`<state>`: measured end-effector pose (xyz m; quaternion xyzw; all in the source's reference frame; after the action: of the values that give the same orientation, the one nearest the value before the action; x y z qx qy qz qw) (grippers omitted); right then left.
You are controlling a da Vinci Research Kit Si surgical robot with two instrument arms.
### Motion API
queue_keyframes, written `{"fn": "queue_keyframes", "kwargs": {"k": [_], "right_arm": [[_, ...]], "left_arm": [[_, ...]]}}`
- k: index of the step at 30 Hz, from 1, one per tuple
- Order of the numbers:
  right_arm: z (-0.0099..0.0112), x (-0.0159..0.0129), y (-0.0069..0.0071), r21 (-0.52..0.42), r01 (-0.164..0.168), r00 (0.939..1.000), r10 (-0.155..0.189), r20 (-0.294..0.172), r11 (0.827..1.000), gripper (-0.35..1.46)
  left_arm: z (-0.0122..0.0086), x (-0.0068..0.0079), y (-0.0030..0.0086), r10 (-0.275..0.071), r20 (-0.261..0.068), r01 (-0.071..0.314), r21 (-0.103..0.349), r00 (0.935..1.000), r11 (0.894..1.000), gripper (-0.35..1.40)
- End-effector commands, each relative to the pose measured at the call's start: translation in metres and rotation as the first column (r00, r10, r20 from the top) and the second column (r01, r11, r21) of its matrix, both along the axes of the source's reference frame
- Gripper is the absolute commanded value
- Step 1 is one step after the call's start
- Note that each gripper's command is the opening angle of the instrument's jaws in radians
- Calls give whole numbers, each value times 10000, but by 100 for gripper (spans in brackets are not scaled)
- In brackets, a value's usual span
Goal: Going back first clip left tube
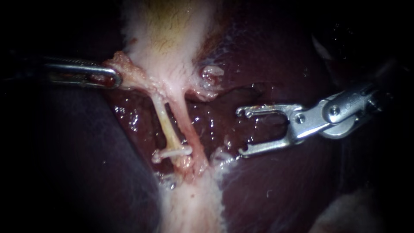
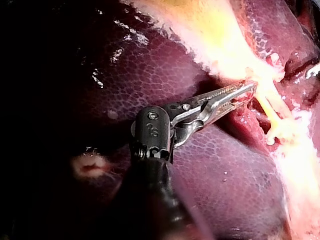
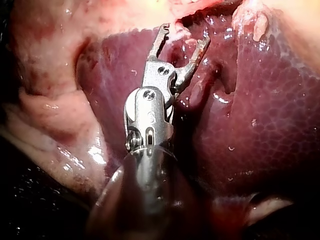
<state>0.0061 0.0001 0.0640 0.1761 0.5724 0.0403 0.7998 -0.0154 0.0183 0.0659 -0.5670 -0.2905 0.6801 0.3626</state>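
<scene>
Two pale tubes run down from the gallbladder (image 1: 168, 39) in the endoscope view. The left tube (image 1: 166, 125) is yellowish and carries a white clip (image 1: 172, 152) low down; the right tube (image 1: 189, 129) is pinker. My left instrument (image 1: 115, 78) is shut on a flap of gallbladder tissue (image 1: 125, 64) at the upper left; in the left wrist view its jaws (image 2: 247, 90) pinch that pale tissue. My right instrument (image 1: 241, 131) stands open with nothing in its jaws, to the right of both tubes over the liver (image 1: 267, 181). The right wrist view shows the same empty forked jaws (image 3: 182, 37).
Dark wet liver (image 1: 138, 121) lies behind and around the tubes. A pale band of tissue (image 1: 194, 203) runs down from below the clip. A small whitish lump (image 1: 211, 73) sits right of the gallbladder neck.
</scene>
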Motion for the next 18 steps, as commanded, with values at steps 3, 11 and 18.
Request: {"fn": "queue_keyframes", "kwargs": {"k": [3,11,18], "right_arm": [[0,-2,0,4,13,10000,-13,-7,10000,50],[-1,-10,-1,9,43,10000,-43,-25,10000,50],[-2,-12,0,13,51,10000,-51,-30,10000,50]], "left_arm": [[3,-1,0,-4,-7,4,-10,10000,10000,-35],[20,-5,0,-42,-50,42,-78,10000,10000,-35],[51,-19,-2,-18,-208,14,-192,9998,9998,-35]]}}
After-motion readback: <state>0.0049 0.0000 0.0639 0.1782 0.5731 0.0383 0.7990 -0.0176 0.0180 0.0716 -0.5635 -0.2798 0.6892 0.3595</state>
